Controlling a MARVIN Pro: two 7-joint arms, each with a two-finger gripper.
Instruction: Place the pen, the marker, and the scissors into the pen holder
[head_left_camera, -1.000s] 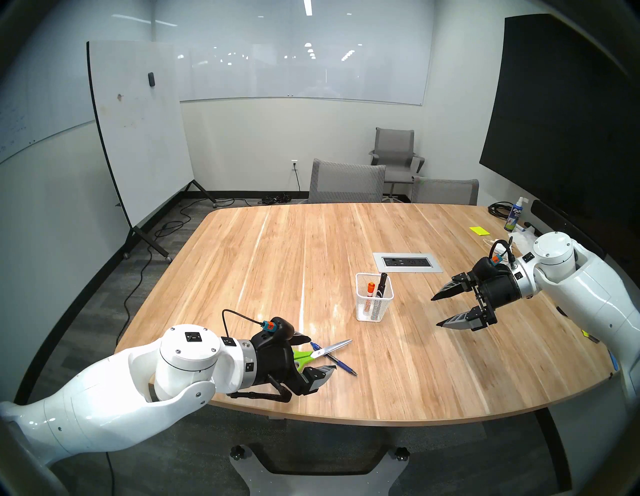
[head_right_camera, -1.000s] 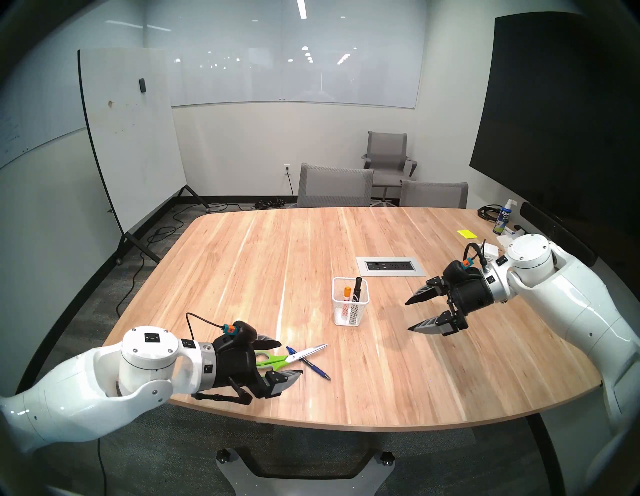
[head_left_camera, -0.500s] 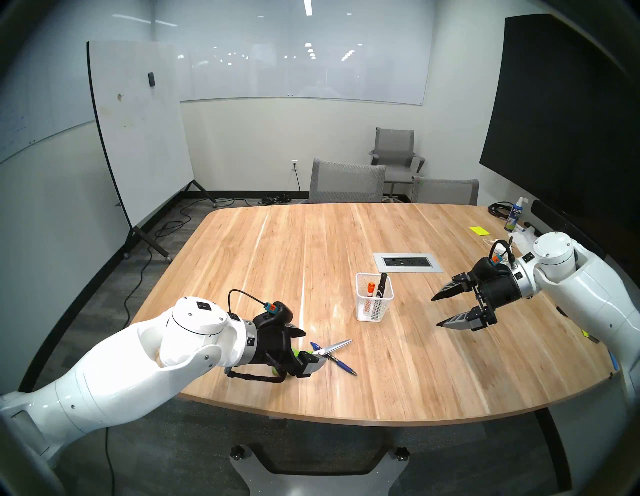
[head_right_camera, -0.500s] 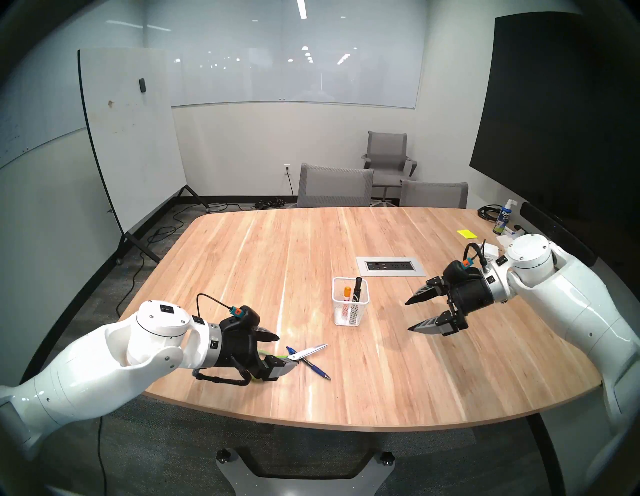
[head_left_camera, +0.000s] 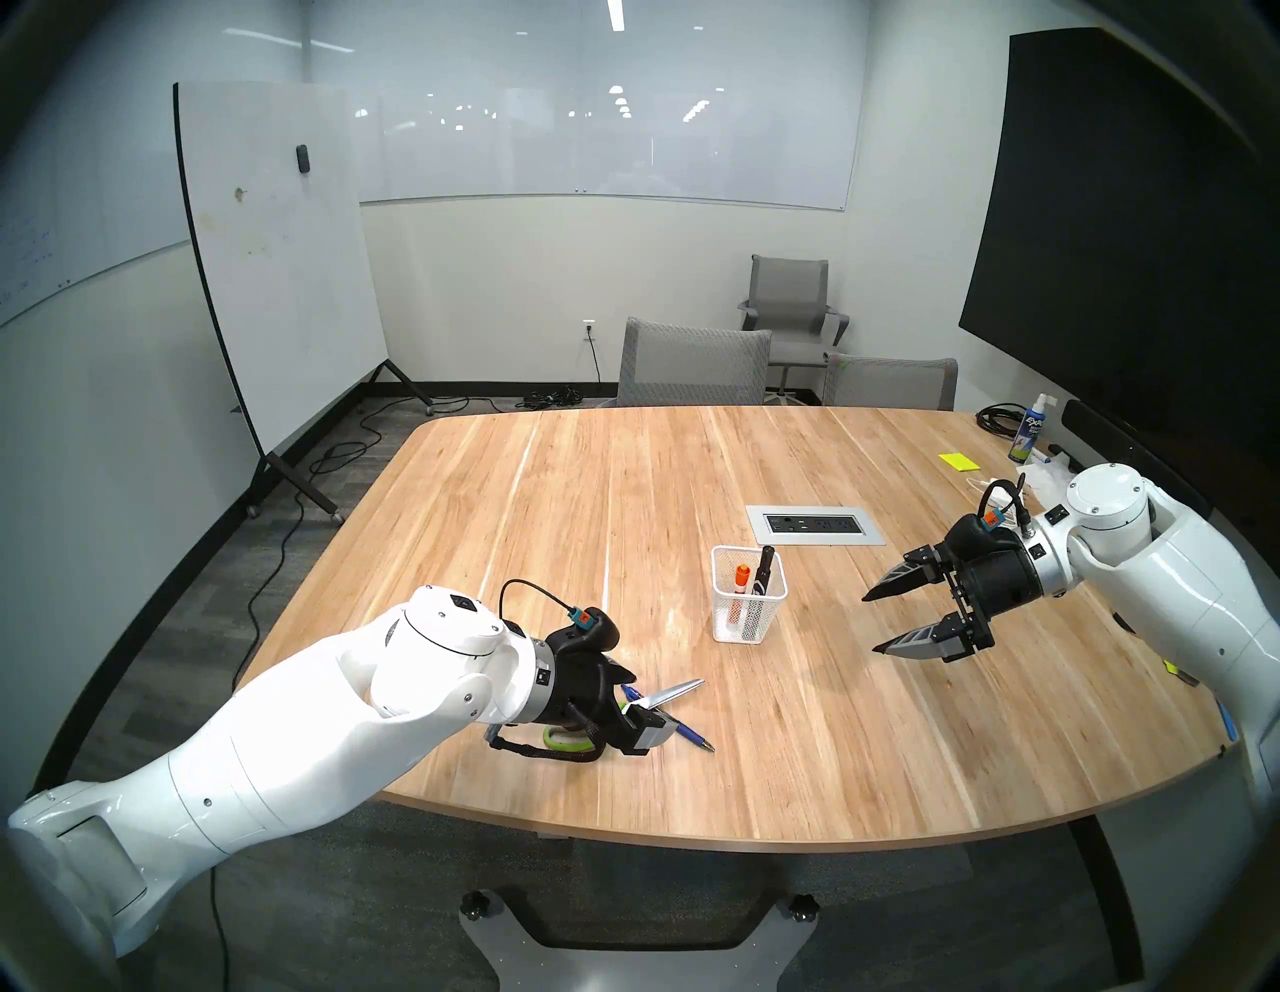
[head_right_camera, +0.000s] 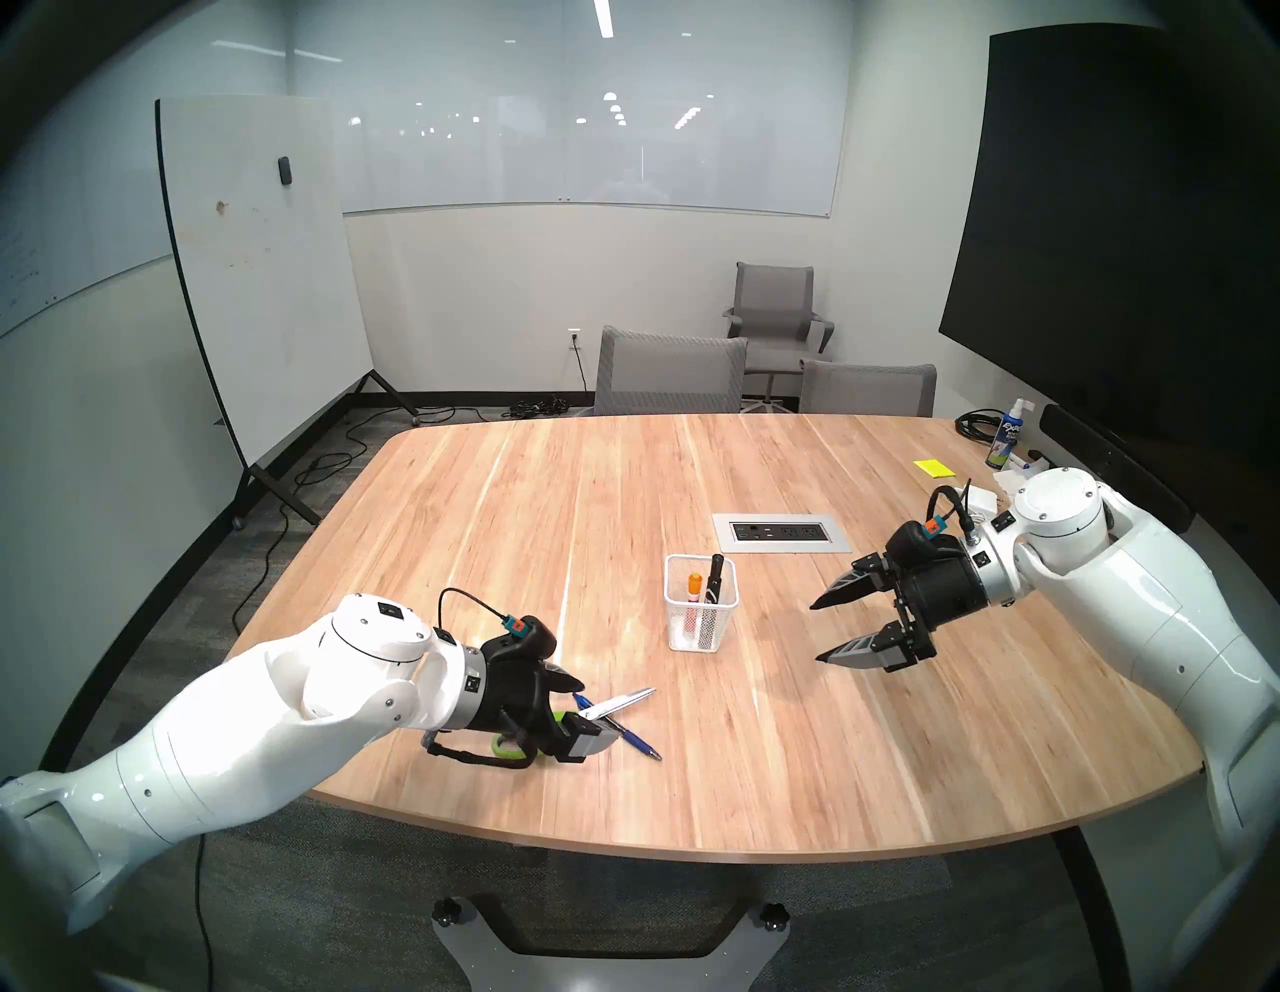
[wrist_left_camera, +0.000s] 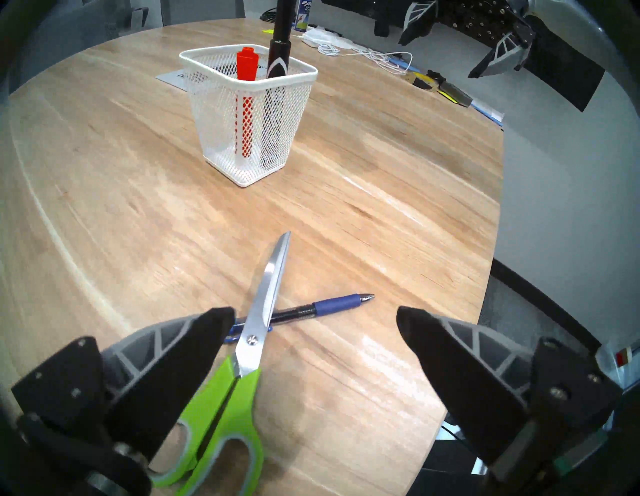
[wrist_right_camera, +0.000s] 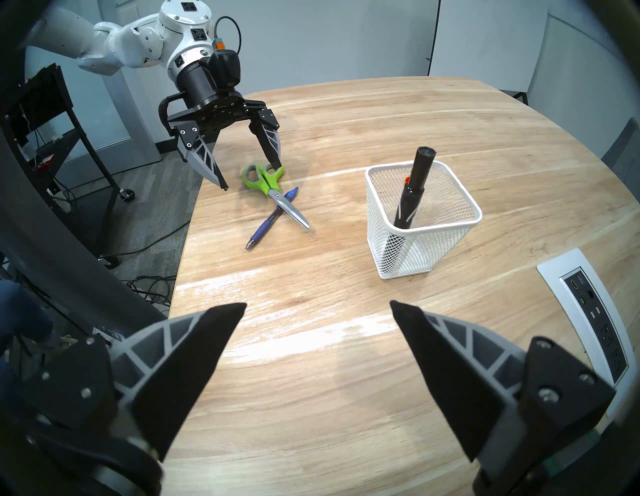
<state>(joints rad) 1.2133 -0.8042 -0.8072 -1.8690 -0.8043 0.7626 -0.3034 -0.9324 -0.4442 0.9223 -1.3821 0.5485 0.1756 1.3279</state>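
The scissors (wrist_left_camera: 266, 298), with lime-green and grey handles, lie flat near the table's front left edge, and their blades cross over the blue pen (wrist_left_camera: 332, 303). My left gripper (wrist_left_camera: 313, 313) is open and low over them, its fingers on either side of the handles. In the right wrist view one fingertip (wrist_right_camera: 275, 162) is at the green handle (wrist_right_camera: 270, 180); whether it touches I cannot tell. The white mesh pen holder (head_left_camera: 762, 620) stands mid-table with a black marker (head_left_camera: 764, 568) and an orange marker (wrist_left_camera: 246, 64) inside. My right gripper (head_left_camera: 871, 623) hangs open and empty to the holder's right.
A power outlet panel (head_left_camera: 816, 524) is set into the table behind the holder. A spray bottle (head_left_camera: 1030, 433), yellow sticky notes (head_left_camera: 958, 461) and cables lie at the far right. Grey chairs (head_left_camera: 692, 364) stand at the far edge. The table's front edge runs close to the scissors.
My left arm has moved forward and down over the scissors, so its gripper now hides most of the green handles in the head views. The right arm has stayed still.
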